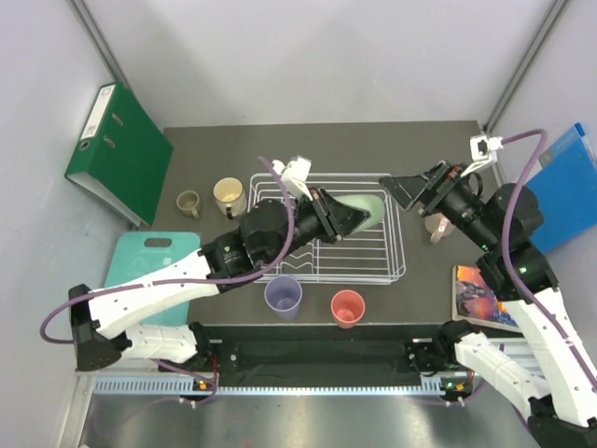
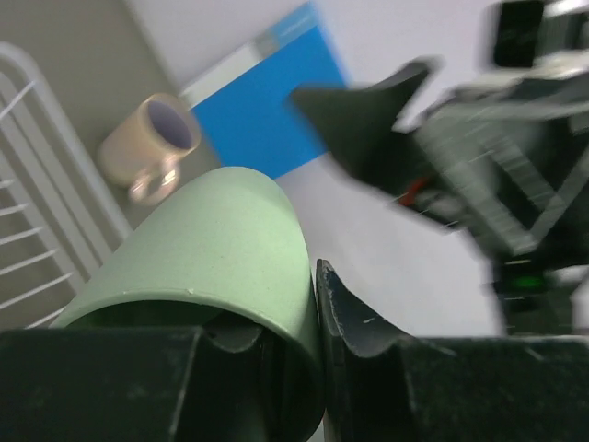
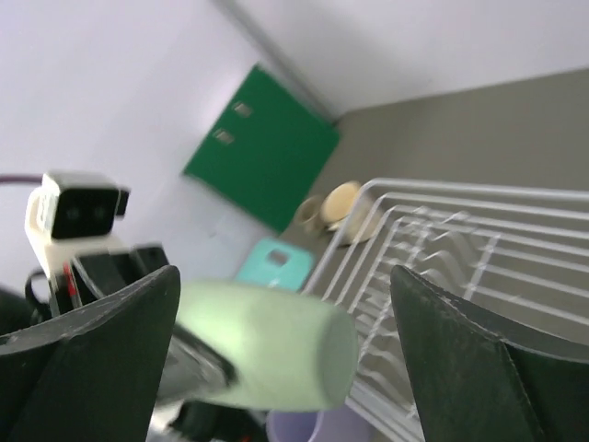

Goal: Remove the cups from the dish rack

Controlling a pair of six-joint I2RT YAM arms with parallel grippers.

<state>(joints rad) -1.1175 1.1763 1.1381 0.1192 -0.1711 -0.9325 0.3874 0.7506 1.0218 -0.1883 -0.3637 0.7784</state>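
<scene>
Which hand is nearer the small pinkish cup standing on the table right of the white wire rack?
Right. The right hand hangs open close by the small pinkish cup; the left hand is farther off over the white wire rack, gripping a mint-green cup.

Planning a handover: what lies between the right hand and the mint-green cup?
Nothing blocks it: in the top view, the gap from right hand to mint-green cup holds only the right end of the dish rack below; right wrist view agrees.
</scene>
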